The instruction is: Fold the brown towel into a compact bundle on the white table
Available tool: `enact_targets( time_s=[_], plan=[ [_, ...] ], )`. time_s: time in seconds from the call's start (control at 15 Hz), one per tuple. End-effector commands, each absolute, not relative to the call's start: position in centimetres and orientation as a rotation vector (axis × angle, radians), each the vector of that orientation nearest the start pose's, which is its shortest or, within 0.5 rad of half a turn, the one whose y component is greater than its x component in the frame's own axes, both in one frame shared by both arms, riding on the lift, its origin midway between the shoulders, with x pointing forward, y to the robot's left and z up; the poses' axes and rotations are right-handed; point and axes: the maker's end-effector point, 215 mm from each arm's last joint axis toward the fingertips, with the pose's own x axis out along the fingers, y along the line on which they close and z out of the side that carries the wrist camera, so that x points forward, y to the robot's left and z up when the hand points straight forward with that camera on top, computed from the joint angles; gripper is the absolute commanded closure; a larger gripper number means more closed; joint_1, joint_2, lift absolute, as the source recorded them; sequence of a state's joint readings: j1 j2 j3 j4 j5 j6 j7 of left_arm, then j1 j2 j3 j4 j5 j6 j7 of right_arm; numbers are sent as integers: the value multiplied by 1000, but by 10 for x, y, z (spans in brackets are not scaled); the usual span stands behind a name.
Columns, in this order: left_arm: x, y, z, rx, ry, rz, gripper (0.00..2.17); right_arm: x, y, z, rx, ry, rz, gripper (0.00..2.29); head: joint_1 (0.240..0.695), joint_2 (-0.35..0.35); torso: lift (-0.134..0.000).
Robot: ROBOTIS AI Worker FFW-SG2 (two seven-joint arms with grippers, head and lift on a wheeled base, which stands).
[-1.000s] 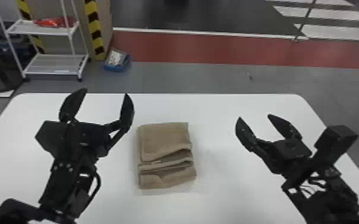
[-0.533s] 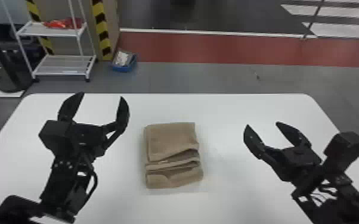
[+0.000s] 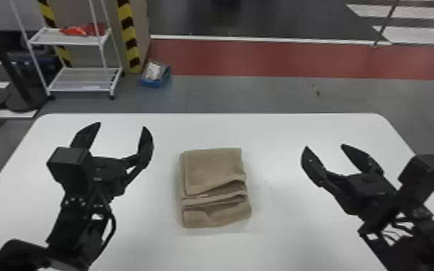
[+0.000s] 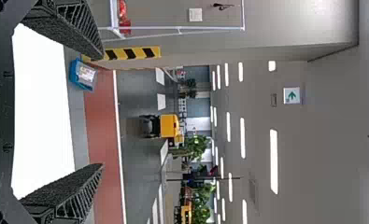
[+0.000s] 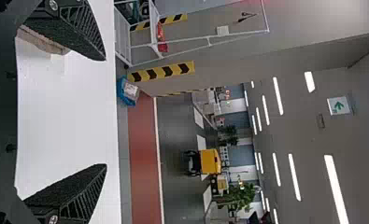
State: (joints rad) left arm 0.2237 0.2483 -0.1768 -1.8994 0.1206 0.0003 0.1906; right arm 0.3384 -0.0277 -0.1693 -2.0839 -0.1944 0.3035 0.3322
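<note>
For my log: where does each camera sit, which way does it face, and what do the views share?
Head view: on the robot's head, looking forward and down at the white table and brown towel; both arms show, with left gripper and right gripper.
Left wrist view: on the left wrist, looking out past its own two fingers across the table into the room.
Right wrist view: on the right wrist, likewise, its own fingers framing the table.
All share the table and blue bin.

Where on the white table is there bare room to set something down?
Bare table lies between the brown towel and the right gripper, also behind and in front of the towel. The strip toward the left gripper is narrower. It is also bare around the grippers.
</note>
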Motion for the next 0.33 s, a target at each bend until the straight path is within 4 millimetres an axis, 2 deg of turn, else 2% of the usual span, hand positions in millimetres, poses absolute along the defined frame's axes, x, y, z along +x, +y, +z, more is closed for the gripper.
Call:
enact_targets(
  time_s=[0.0, 0.27],
  plan=[
    [524, 215, -298, 61, -72, -40, 70, 490, -239, -316, 139, 85, 224, 70, 695, -39, -124],
    [528, 233, -298, 60, -70, -8, 70, 494, -239, -317, 139, 87, 223, 70, 695, -22, -124]
  ],
)
